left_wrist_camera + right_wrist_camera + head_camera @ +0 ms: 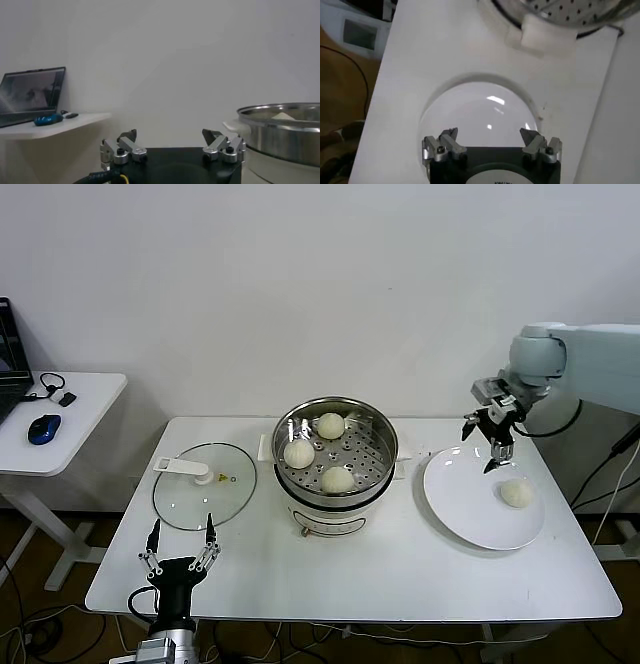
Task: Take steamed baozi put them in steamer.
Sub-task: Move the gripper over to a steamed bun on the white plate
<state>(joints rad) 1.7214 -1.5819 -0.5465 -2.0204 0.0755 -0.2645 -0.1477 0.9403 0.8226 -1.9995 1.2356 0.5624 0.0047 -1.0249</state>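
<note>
The steel steamer (385, 434) stands mid-table with three baozi on its perforated tray: one at the back (331, 425), one at the left (299, 454), one at the front (338, 480). A fourth baozi (517, 493) lies on the white plate (462, 502) at the right. My right gripper (484, 445) is open and empty above the plate's far edge, left of and behind that bun. In the right wrist view the plate (480, 112) shows bare between the open fingers (489, 134), with the steamer's handle (542, 39) beyond. My left gripper (181, 540) is parked open at the table's front left.
A flat glass lid (200, 494) with a white handle lies left of the steamer. A side table (60, 424) with a blue mouse (44, 428) and a laptop stands at the far left. The left wrist view shows the steamer's wall (280, 135).
</note>
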